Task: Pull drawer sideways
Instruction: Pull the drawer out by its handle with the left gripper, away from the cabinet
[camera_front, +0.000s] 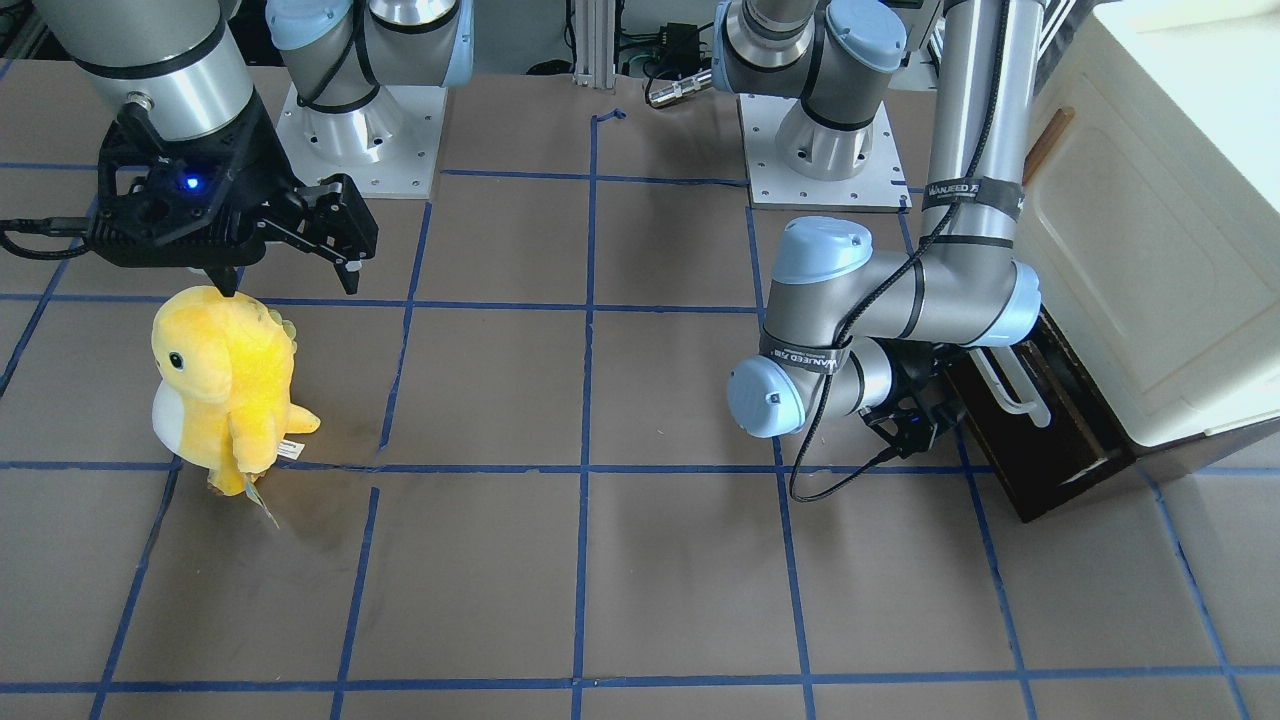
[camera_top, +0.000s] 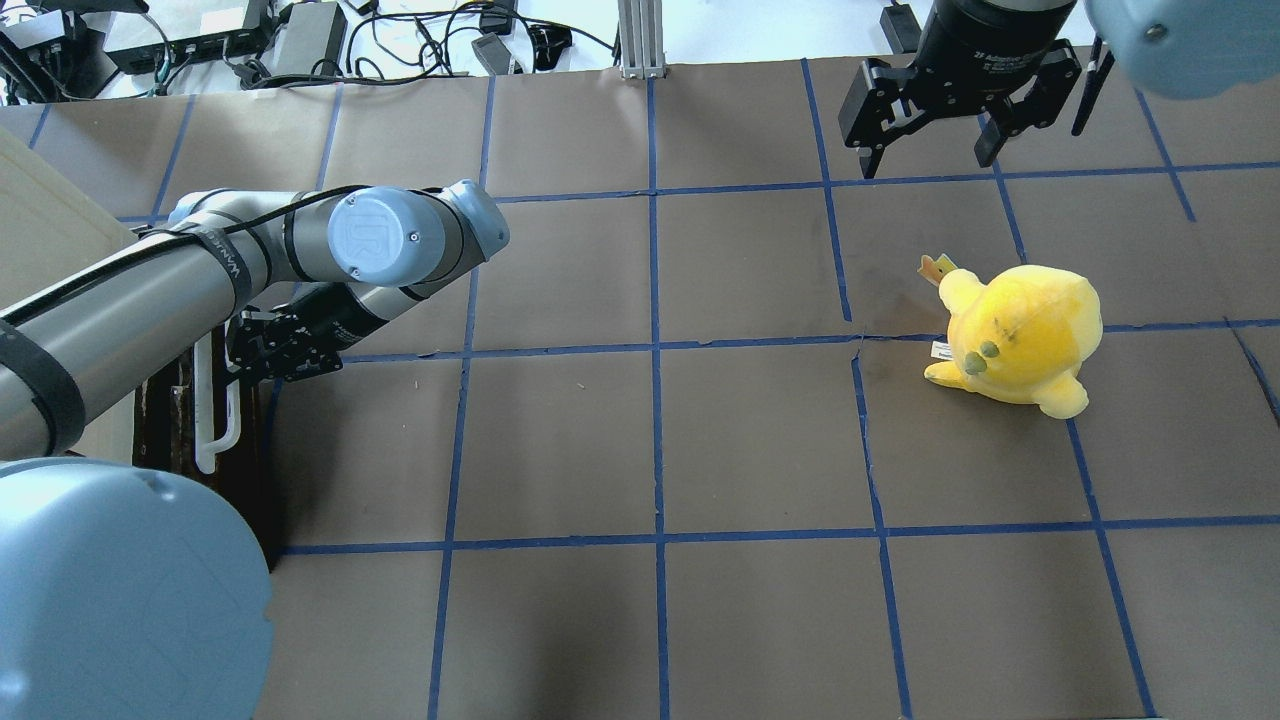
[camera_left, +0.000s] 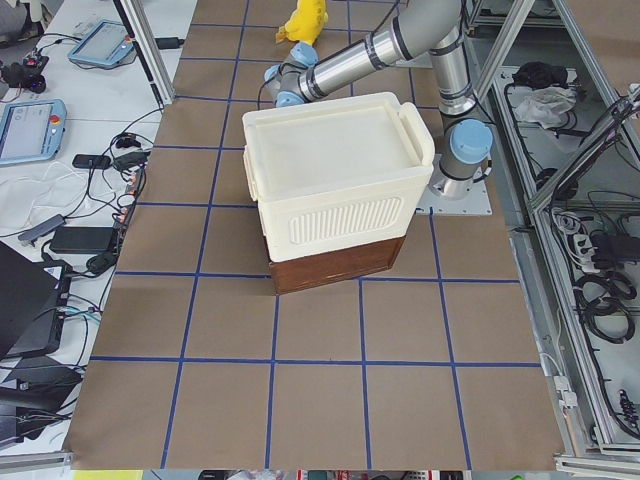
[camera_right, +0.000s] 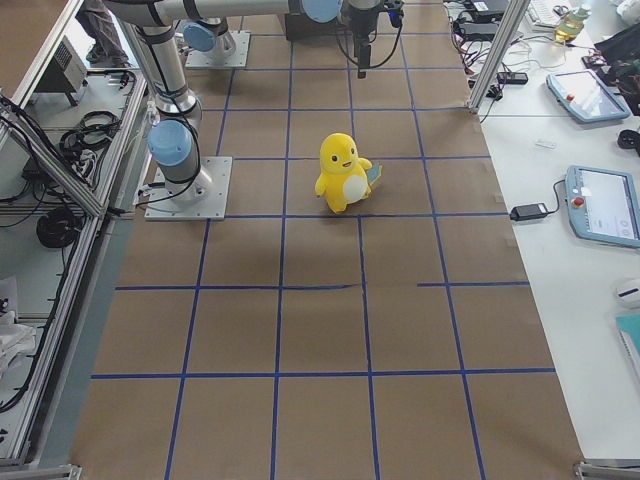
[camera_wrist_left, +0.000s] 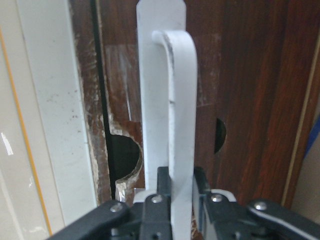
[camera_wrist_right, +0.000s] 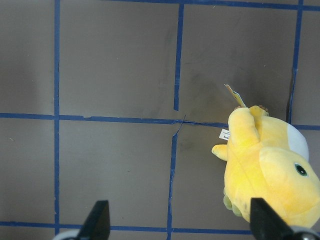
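**Dark drawer (camera_front: 1070, 445), gripped at the handle**

Shallow brown wood with a long white handle (camera_front: 1012, 390), poking out from under the cream cabinet (camera_front: 1150, 250) at the table's (camera_front: 640, 560) left end. Pinched narrowly at the bar by the left gripper (camera_wrist_left: 181, 196). Well apart, right gripper (camera_top: 927, 152) spread wide, holding nothing, near a yellow plush toy (camera_top: 1020, 335). Open tabletop ahead of the drawer front.

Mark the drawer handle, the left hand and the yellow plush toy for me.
drawer handle (camera_wrist_left: 181, 100): left wrist view, middle of the white bar.
left hand (camera_wrist_left: 181, 187): left wrist view, between its fingertips.
yellow plush toy (camera_top: 1020, 335): overhead view, top of its head.
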